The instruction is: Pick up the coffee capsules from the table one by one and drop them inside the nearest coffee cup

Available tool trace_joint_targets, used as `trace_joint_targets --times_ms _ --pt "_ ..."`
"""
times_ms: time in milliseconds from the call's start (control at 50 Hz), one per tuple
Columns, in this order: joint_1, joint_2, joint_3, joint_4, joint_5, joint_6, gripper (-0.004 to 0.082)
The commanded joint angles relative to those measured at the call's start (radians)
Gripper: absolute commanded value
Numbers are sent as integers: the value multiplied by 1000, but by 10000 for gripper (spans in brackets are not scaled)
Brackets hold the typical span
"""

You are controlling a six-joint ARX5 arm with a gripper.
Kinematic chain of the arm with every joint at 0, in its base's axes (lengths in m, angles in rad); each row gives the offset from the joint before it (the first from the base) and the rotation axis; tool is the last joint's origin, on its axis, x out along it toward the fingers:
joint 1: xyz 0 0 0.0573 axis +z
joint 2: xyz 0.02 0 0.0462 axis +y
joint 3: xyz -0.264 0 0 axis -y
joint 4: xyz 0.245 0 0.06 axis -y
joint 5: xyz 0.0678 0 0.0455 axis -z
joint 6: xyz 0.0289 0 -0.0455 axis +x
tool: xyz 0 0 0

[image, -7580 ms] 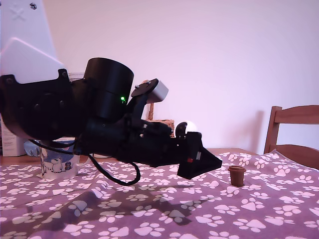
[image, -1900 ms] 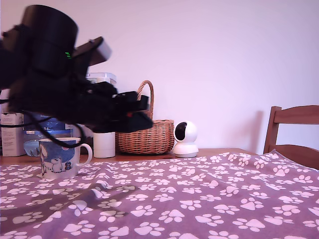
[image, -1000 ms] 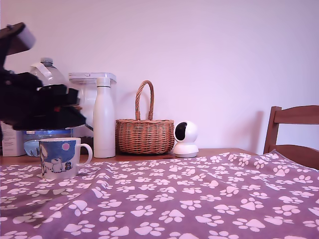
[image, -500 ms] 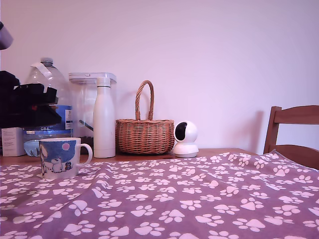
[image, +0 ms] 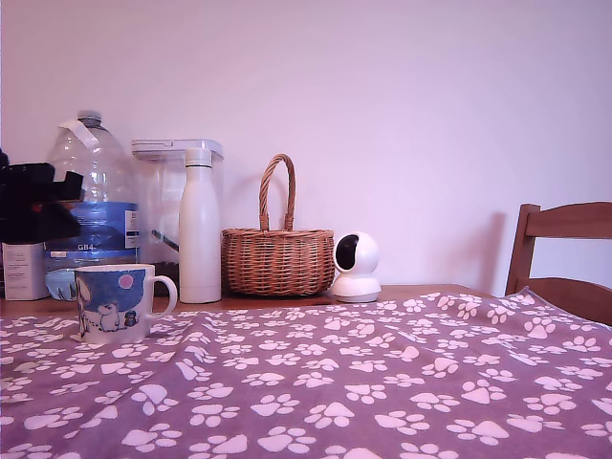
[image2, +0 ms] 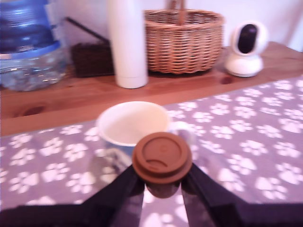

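Brown tapered plastic capsule [image2: 162, 158] sits clamped in the black gripper [image2: 162, 185], apparently just short of the white ceramic mug [image2: 133, 124]; advancing over its mouth and releasing comes next.

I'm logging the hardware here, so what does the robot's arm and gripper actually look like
The gripper is matte black, with two flat, tapered fingers that widen toward the wrist. In the exterior view only a blocky black part of the arm shows at the left edge. No cables or markings are visible.

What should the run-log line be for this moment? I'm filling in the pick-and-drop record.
phase: carry | gripper: shut on coffee capsule | coffee cup: upright, looks empty, just beyond capsule | table: no loose capsules in view
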Motion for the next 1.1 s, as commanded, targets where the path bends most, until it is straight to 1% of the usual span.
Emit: trace_joint_targets --times_ms 0,160,380,540,640,980,1080 --pt "11 -10 -19 8 -5 -5 72" --pt "36 -10 -16 4 -5 -5 72" --pt "65 -10 41 -87 -5 -5 72" --pt "76 -9 111 -192 -3 -5 72" --pt "77 -8 161 -271 3 -5 72" --pt "95 8 341 -529 4 -3 72" --pt "99 34 402 -599 17 -3 72"
